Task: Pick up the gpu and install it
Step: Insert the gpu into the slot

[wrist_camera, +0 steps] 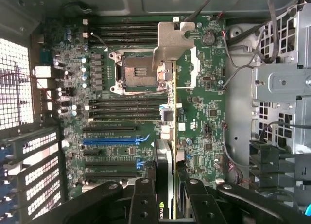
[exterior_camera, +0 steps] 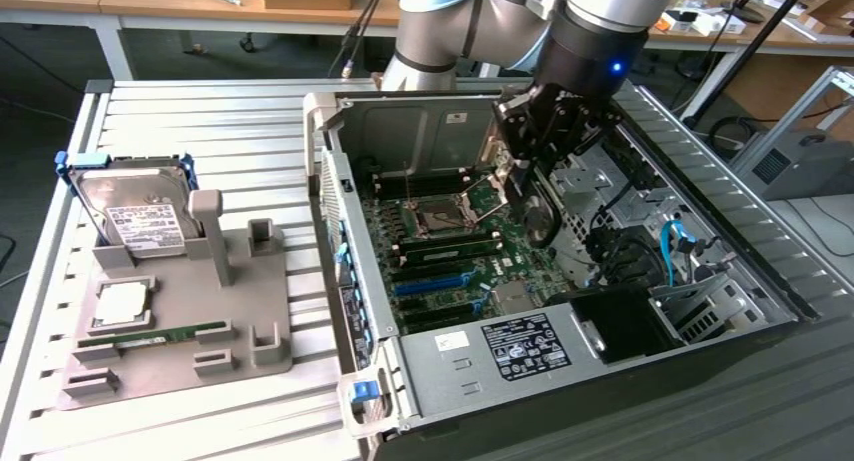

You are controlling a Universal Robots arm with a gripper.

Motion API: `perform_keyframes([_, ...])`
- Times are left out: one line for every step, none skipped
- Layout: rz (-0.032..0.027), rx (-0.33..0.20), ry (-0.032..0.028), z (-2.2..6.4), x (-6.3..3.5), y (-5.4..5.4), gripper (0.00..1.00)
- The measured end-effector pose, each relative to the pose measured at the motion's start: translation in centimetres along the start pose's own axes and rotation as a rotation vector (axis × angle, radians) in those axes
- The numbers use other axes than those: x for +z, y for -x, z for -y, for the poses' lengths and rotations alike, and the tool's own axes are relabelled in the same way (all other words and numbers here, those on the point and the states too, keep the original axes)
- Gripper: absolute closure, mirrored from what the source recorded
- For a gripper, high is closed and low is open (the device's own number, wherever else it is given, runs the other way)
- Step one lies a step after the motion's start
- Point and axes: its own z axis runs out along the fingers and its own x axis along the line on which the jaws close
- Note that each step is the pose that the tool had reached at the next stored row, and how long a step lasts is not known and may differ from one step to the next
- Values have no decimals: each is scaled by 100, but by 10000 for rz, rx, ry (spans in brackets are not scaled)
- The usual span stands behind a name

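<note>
My gripper [exterior_camera: 530, 171] hangs inside the open computer case [exterior_camera: 747, 271], shut on the gpu [exterior_camera: 534, 213]. The gpu is a dark card held on edge above the green motherboard [exterior_camera: 441, 251], near the processor socket [exterior_camera: 438, 219]. In the wrist view the gpu [wrist_camera: 165, 158] runs edge-on from between my black fingers [wrist_camera: 143, 199], and my gripper [wrist_camera: 167, 197] clamps it on both sides. Its silver bracket [wrist_camera: 172, 42] sits at the far end, over the socket area. The blue expansion slot [wrist_camera: 114, 140] lies beside the card on the motherboard [wrist_camera: 204, 112], apart from it.
A grey holder [exterior_camera: 174, 331] on the slatted table at the exterior view's left carries a silver hard drive [exterior_camera: 134, 219] and a green memory stick [exterior_camera: 154, 334]. Inside the case, a metal drive cage [wrist_camera: 282, 83], loose cables and a blue cable [exterior_camera: 671, 243] crowd one side.
</note>
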Motion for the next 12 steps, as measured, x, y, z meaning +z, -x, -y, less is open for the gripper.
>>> perform_keyframes([1, -107, 0, 0, 0, 0, 73])
perform_keyframes([4, -230, 0, 0, 0, 0, 73])
perform_keyframes([5, -357, 1, 0, 0, 0, 73])
perform_keyframes([7, -468, 1, 0, 0, 0, 73])
perform_keyframes([10, -625, 2, 0, 0, 0, 73])
perform_keyframes([11, -731, 2, 0, 0, 0, 73])
perform_keyframes([14, -872, 2, 0, 0, 0, 73])
perform_keyframes([17, -1039, 2, 0, 0, 0, 73])
perform_keyframes([19, -1197, 1, 0, 0, 0, 73])
perform_keyframes([20, -1286, -3, 0, 0, 0, 73])
perform_keyframes([21, -1350, -6, 1, 0, 0, 73])
perform_keyframes([23, -1414, -8, 1, 0, 0, 73])
